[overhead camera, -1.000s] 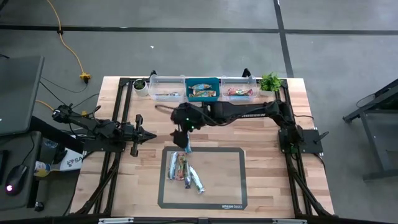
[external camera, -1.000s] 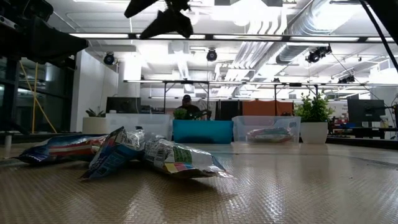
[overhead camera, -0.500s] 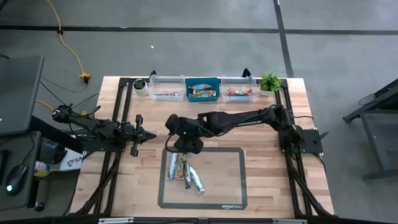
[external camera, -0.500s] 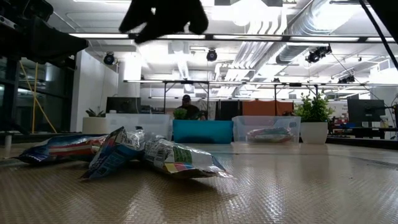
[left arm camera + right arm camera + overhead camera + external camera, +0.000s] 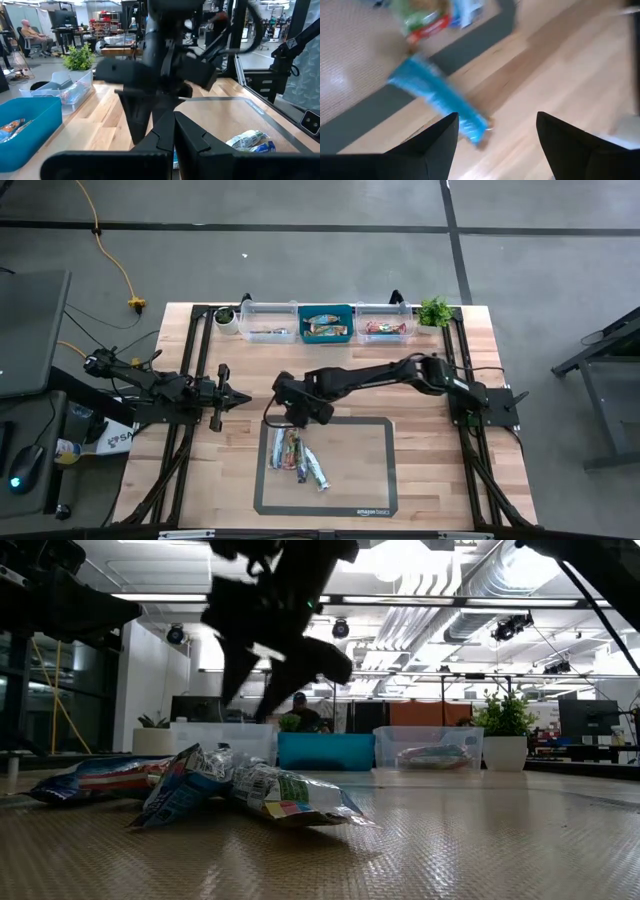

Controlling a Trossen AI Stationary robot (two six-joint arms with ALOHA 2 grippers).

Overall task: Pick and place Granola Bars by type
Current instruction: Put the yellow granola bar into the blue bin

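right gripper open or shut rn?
Open. The right gripper has its two fingers spread wide apart with nothing between them, above a blue bar.

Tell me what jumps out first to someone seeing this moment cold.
The right arm stretches across the table, its open right gripper hanging just above the back edge of the dark mat, empty. Under it a small heap of granola bars lies on the mat's left part, one blue bar straddling the mat's border onto bare wood. Three bins line the back edge; the left gripper waits shut at the left side.
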